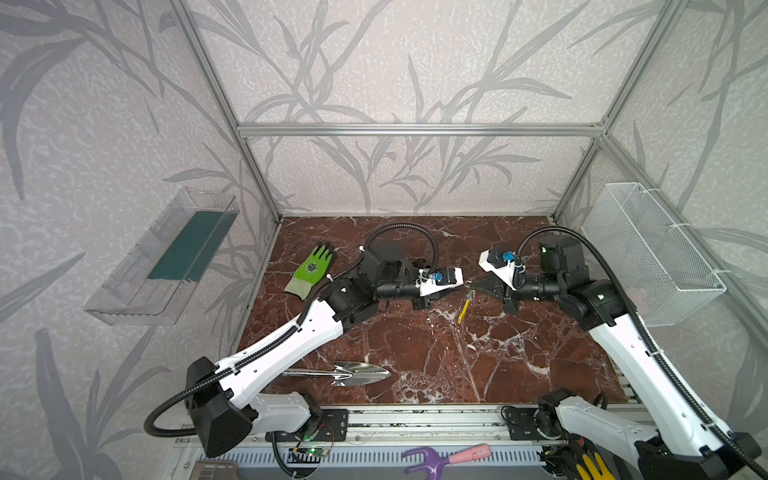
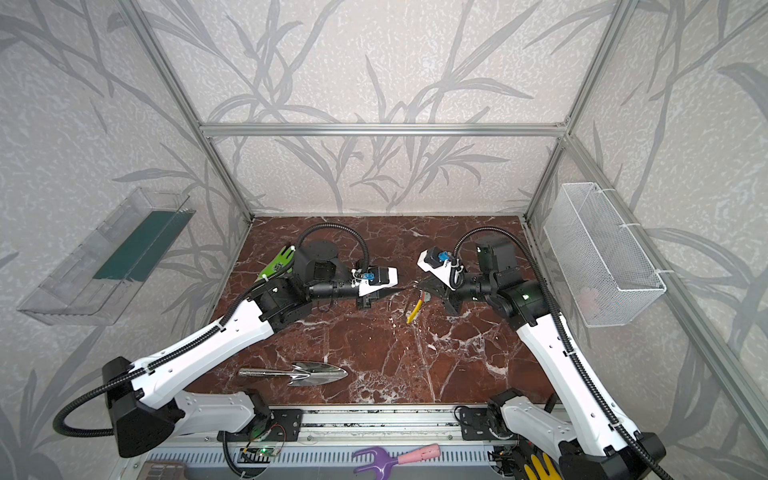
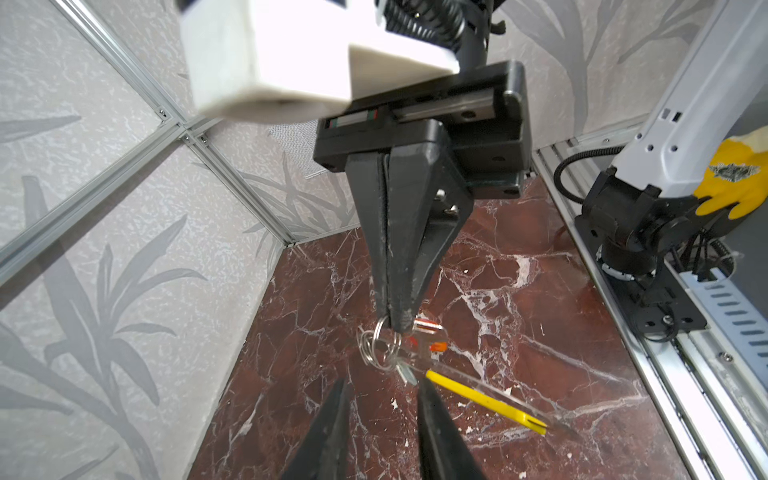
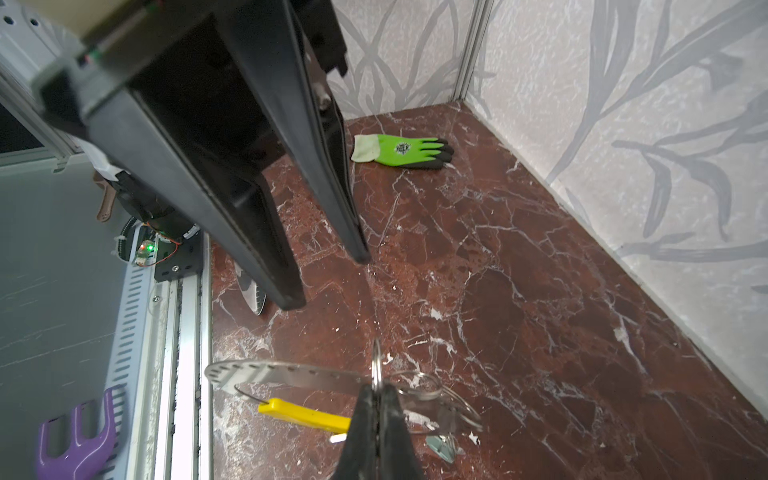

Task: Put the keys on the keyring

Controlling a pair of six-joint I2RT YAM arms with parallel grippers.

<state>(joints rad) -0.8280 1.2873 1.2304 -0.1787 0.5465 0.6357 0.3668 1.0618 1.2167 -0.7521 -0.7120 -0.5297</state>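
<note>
Right hand (image 3: 395, 326) clamps tight on a split ring (image 4: 376, 361) of the keys (image 3: 424, 338); left hand (image 3: 382, 384), partly open, just beside.

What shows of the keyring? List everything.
The keyring is a thin grey metal hoop: a flat band with a row of small holes, a wire stretch, and a yellow segment. The shut right gripper pinches it beside a cluster of small split rings, and it hangs slanting over the marble table. The left gripper is open and clear of it. Whether its lower end touches the table cannot be told.
</note>
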